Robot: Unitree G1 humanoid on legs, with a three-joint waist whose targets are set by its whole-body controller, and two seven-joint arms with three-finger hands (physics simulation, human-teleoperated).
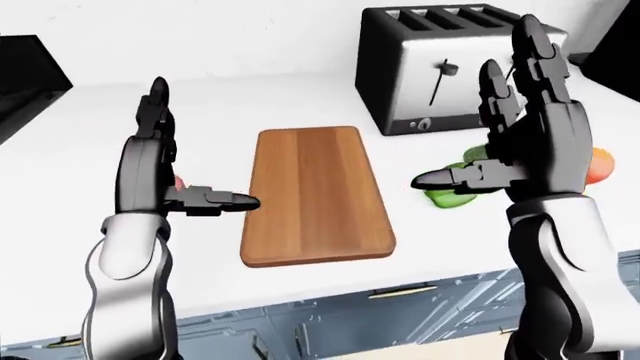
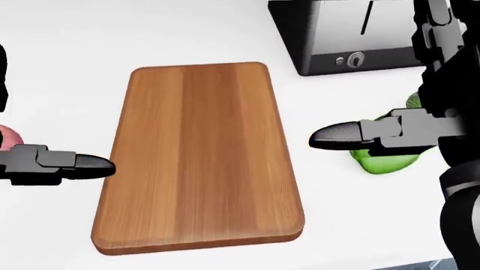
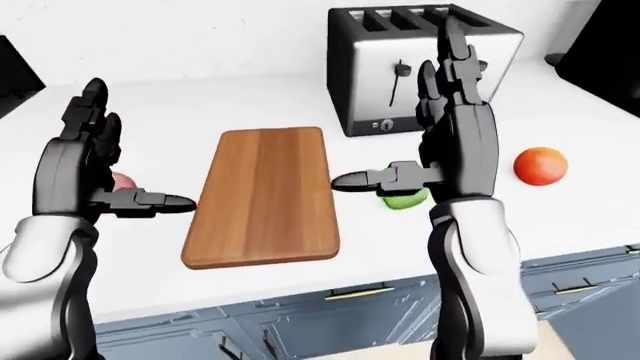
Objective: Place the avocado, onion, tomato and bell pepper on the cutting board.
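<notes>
A white counter (image 3: 250, 97) meets a pale wall (image 3: 200, 30); blue-grey cabinets (image 3: 330, 315) with brass handles sit beneath.

White bench (image 3: 250, 97) spans the scene. Four-slot toaster (image 3: 400, 67), black and chrome, stands right of centre at back of bench, lever and dial on its near face. Blue-grey cabinet fronts (image 3: 330, 315) below, brass handle (image 3: 352, 291).

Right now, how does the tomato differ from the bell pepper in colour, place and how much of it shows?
The tomato is orange-red; the bell pepper is green. The tomato lies alone at the right of the right-eye view, fully visible; the bell pepper sits near the cutting board, partly hidden behind the open right hand. Both rest on the counter, off the board.
</notes>
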